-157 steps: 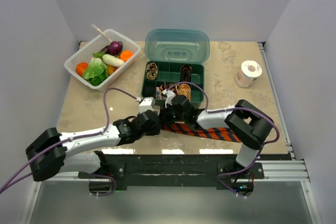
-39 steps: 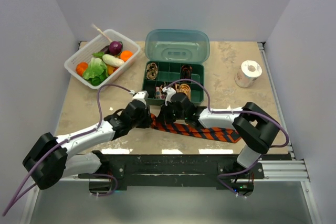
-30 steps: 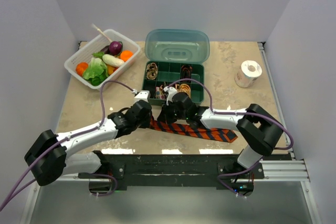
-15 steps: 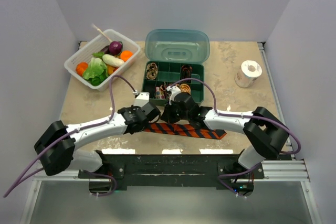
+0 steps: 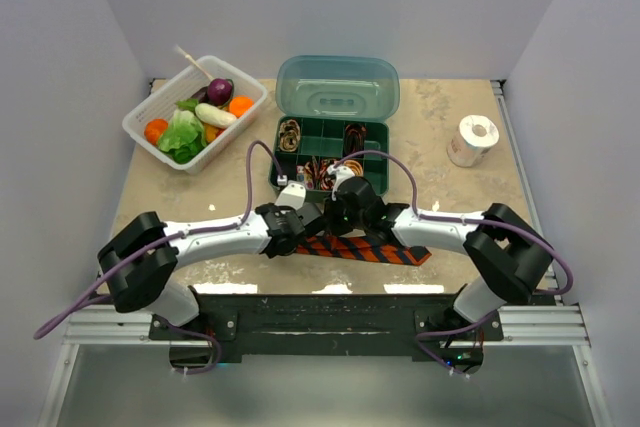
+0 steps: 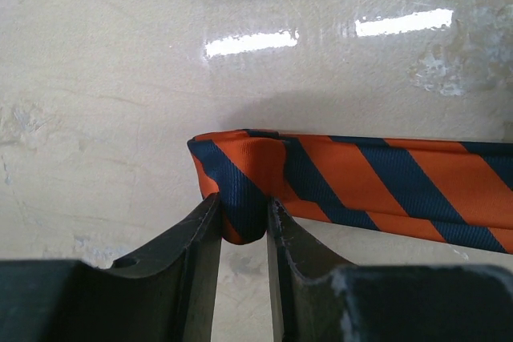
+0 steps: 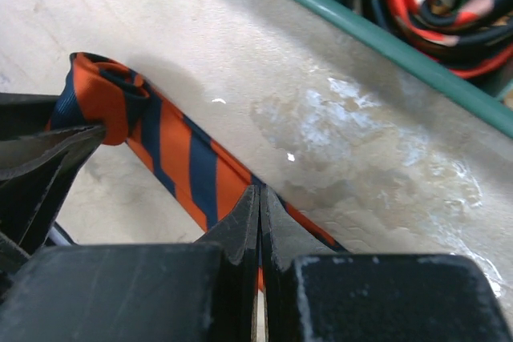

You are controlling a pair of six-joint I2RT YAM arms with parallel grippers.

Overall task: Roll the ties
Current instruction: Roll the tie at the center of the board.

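Note:
An orange-red tie with navy stripes [image 5: 372,248] lies flat near the table's front edge. Its left end is folded into a small roll [image 6: 240,174]. My left gripper [image 6: 243,215] is shut on that roll, one finger on each side. In the top view the left gripper [image 5: 303,233] sits at the tie's left end. My right gripper [image 7: 260,191] is shut with nothing between its fingers, its tips over the flat band [image 7: 183,158] just right of the roll. Several coiled ties [image 5: 291,134] lie in the green box.
The open green compartment box [image 5: 376,189] stands just behind both grippers, its lid [image 5: 337,87] tipped back. A white basket of toy vegetables [image 5: 150,110] is at the back left. A white tape roll [image 5: 472,139] stands at the back right.
My left arm has swung right toward the centre with the tie's rolled end. The tie's wide end has slid left, and the strip lying flat is shorter. My right gripper stayed shut.

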